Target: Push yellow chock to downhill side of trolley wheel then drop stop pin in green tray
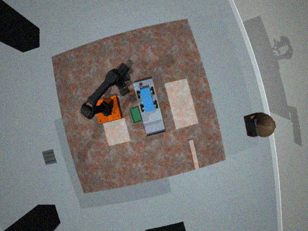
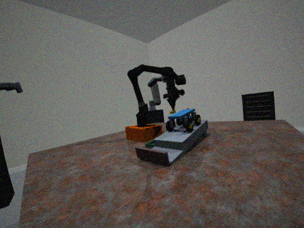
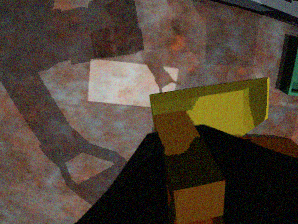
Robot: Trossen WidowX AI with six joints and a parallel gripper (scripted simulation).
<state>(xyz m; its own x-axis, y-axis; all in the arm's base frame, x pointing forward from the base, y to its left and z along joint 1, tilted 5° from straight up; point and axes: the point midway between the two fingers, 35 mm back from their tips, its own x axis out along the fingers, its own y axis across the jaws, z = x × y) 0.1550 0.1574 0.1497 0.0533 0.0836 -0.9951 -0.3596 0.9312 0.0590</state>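
My gripper [image 2: 172,108] [image 3: 176,139] is shut on the orange handle of the yellow chock [image 2: 172,112] [image 3: 225,111]. It holds the chock in the air beside the ramp [image 1: 153,122] [image 2: 171,136], on the robot base's side; the chock's black rubber base cannot be made out. The blue-topped trolley [image 1: 147,99] [image 2: 182,113] stands on the upper ramp. The stop pin's red head [image 1: 140,85] [image 2: 188,108] shows at its uphill end. The green tray [image 1: 135,115] [image 2: 150,144] [image 3: 295,72] lies beside the ramp, at the right edge of the wrist view.
The orange base block [image 1: 112,119] [image 2: 142,133] carries the arm. Pale patches [image 1: 117,132] [image 1: 181,103] mark the table [image 1: 112,169] [image 2: 126,189] on both sides of the ramp. A low dark wall [image 1: 156,133] [image 2: 152,155] closes the ramp's downhill end.
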